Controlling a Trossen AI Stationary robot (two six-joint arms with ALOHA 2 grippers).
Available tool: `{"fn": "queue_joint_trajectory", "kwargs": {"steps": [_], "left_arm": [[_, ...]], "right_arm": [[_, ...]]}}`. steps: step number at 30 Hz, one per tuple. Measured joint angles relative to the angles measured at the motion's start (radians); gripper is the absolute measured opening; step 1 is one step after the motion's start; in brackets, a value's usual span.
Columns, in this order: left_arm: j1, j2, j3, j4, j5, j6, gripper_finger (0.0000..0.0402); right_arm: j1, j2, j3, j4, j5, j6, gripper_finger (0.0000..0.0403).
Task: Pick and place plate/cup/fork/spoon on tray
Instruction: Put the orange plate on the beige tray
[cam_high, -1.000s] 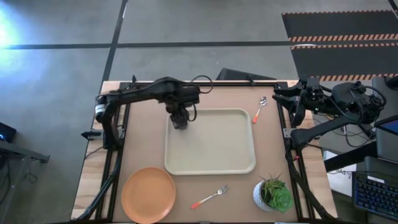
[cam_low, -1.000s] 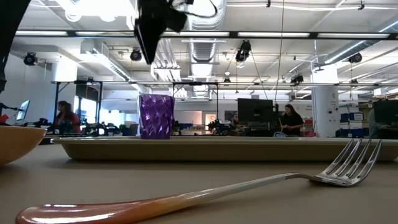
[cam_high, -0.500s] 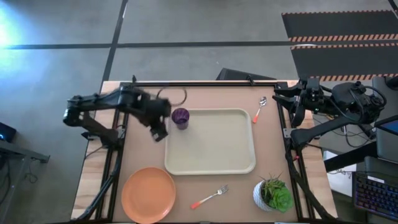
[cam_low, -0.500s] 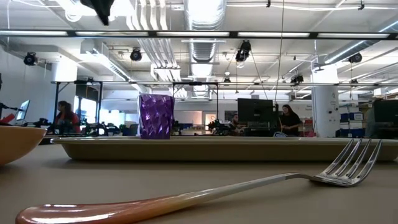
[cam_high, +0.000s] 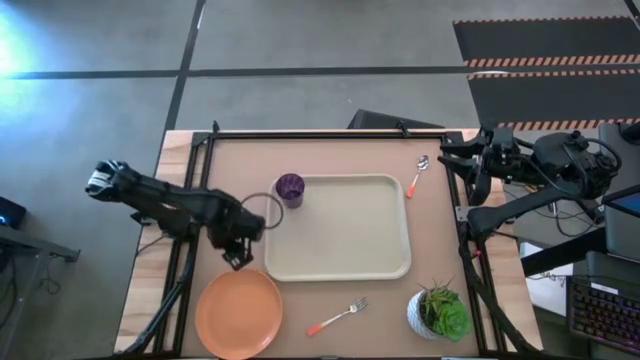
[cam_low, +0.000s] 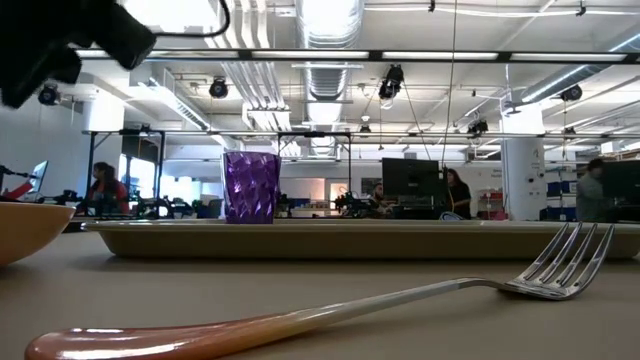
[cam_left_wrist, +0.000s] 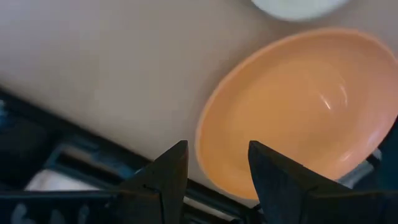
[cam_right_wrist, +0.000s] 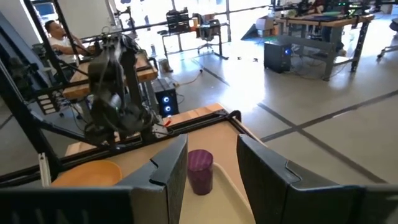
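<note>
The purple cup (cam_high: 290, 188) stands upright on the cream tray's (cam_high: 340, 260) far left corner; it also shows in the low view (cam_low: 251, 187) and the right wrist view (cam_right_wrist: 200, 170). The orange plate (cam_high: 239, 312) lies on the table at the near left, also in the left wrist view (cam_left_wrist: 298, 112). My left gripper (cam_high: 236, 256) is open and empty, above the table between tray and plate. The fork (cam_high: 338, 316) lies near the front edge. The spoon (cam_high: 417, 176) lies right of the tray. My right gripper (cam_high: 450, 160) waits open at the far right edge.
A white pot with a green plant (cam_high: 438, 312) stands at the near right corner. Bare table lies left of the tray. People sit at desks in the room behind (cam_low: 104, 187).
My left gripper has left the cup standing on the tray's far left corner. It has swung off the tray toward the table's left edge, then toward the near edge, and now hangs above the plate's far rim.
</note>
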Motion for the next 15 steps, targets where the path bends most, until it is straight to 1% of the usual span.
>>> {"fn": "queue_joint_trajectory", "kwargs": {"steps": [3,5,7,9,15], "left_arm": [[-0.041,0.001,-0.093,0.141,0.041,-0.001,0.0151],[-0.07,0.009,-0.137,0.249,0.068,-0.001,0.015],[-0.096,0.017,-0.17,0.316,0.083,0.0,0.015],[-0.115,0.025,-0.191,0.338,0.083,0.004,0.015],[-0.121,0.037,-0.255,0.302,0.076,0.078,0.015]], "right_arm": [[0.0,0.0,0.0,0.0,-0.016,-0.002,0.013],[0.0,0.0,0.0,0.0,-0.021,-0.002,0.013],[0.0,0.0,0.0,0.0,-0.023,-0.001,0.013],[0.0,0.0,0.0,0.0,-0.023,-0.001,0.013],[0.0,0.001,0.0,0.008,-0.023,0.002,0.013]]}}
